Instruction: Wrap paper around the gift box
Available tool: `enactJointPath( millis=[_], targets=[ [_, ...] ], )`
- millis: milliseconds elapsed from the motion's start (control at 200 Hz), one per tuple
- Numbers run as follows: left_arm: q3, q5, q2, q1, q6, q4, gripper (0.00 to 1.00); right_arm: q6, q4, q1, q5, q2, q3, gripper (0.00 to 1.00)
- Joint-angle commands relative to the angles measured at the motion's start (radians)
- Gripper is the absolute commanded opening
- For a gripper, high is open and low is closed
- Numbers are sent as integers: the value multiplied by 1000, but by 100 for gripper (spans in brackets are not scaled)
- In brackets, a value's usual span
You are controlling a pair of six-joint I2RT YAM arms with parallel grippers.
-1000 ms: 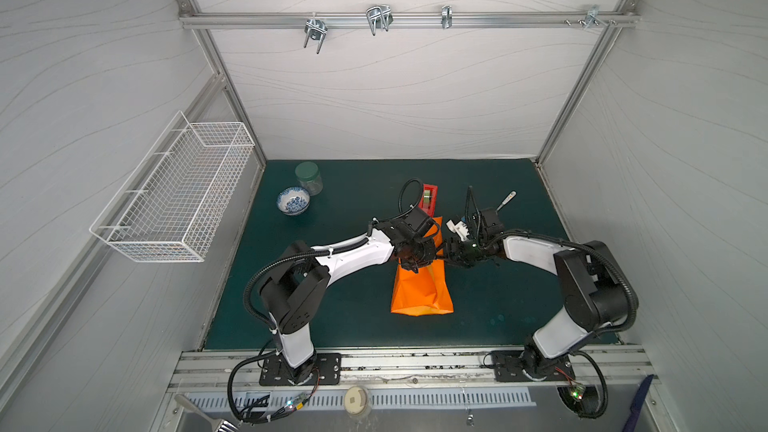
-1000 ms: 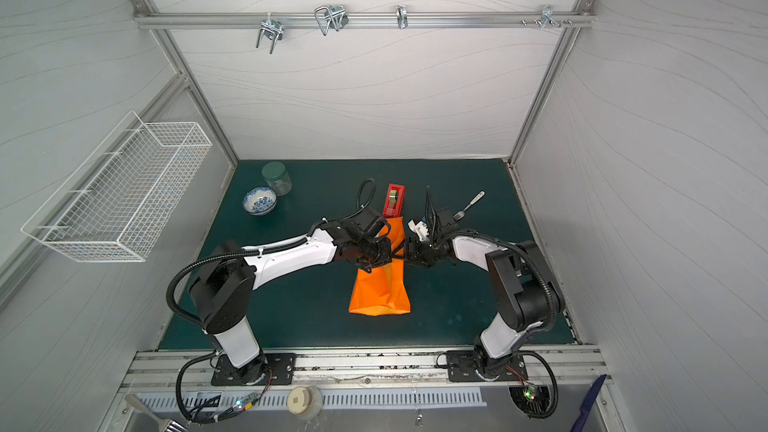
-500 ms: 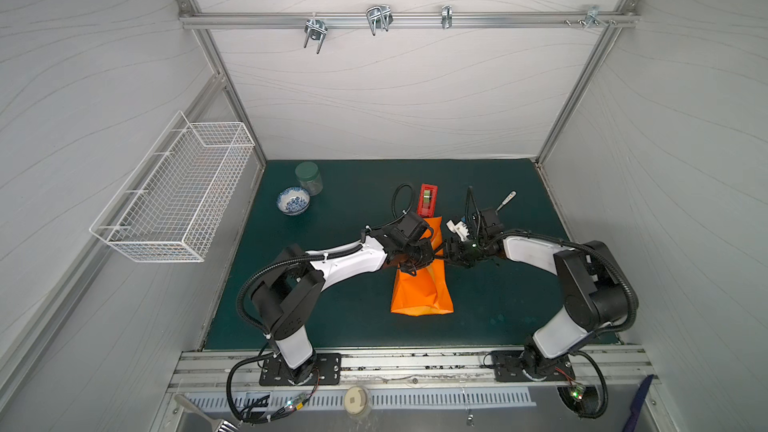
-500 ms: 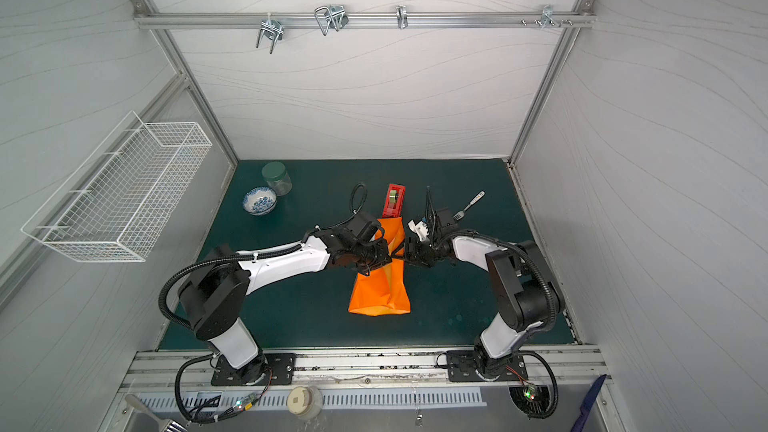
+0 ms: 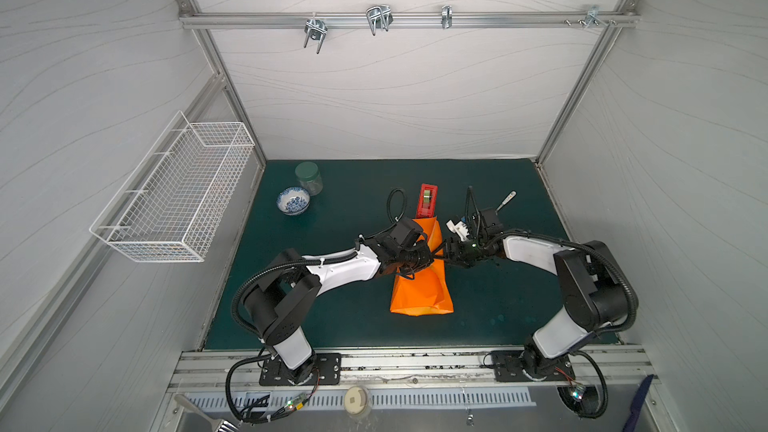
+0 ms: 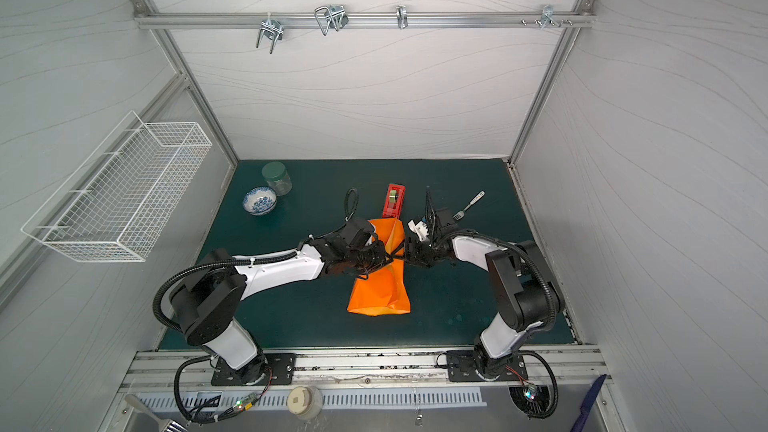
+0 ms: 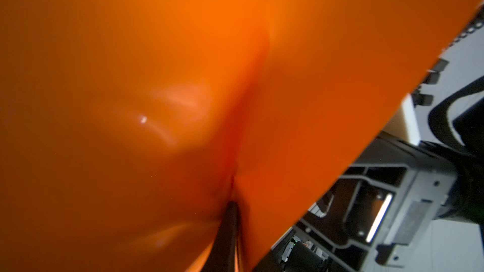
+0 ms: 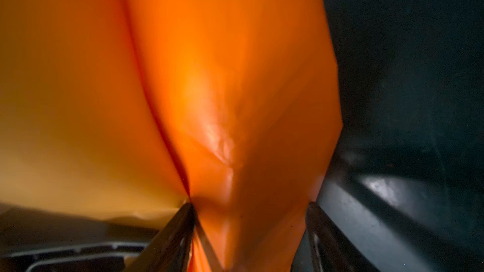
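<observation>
Two grippers are meeting over one orange parcel on the green mat (image 5: pixel 332 305).

1. Left gripper (image 5: pixel 432 258): is bearing on the parcel's upper seam. Its wrist view is showing one dark finger (image 7: pixel 227 231) sunk in a crease; whether it is pinching or letting go cannot be told.
2. The paper (image 5: pixel 422 292): is lying as a creased sleeve, its far end just beside the red tape dispenser (image 5: pixel 427 200). The gift box is not showing and is presumably lying inside.
3. Right gripper (image 5: pixel 448 252): is standing wide-jawed, clasping a puffed fold of the paper that is touching both fingers (image 8: pixel 180 234).

Handling note: the right gripper should be holding the fold taut while the left is pressing the overlap flat along the crease, never dragging. The glossy sheet is likely to spring back until taped.
</observation>
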Motion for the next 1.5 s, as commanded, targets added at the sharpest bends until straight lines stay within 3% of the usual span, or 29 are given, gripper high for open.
enactJointPath(
  millis=[0, 360, 905, 1080, 1491],
  targets=[
    [-63, 6, 17, -12, -18, -17, 17, -21, -116, 27, 86, 26, -16, 68],
    [-146, 12, 25, -6, -39, 57, 31, -16, -148, -1, 97, -21, 21, 71],
    [-228, 10, 26, 3, -61, 139, 40, -5, -239, -111, 129, -212, 79, 74],
    [-228, 13, 31, 4, -56, 141, 42, 23, -212, -104, 81, -248, 72, 79],
    [-225, 15, 28, 4, -54, 139, 55, 25, -183, -7, 135, -118, 137, 82]
  ],
)
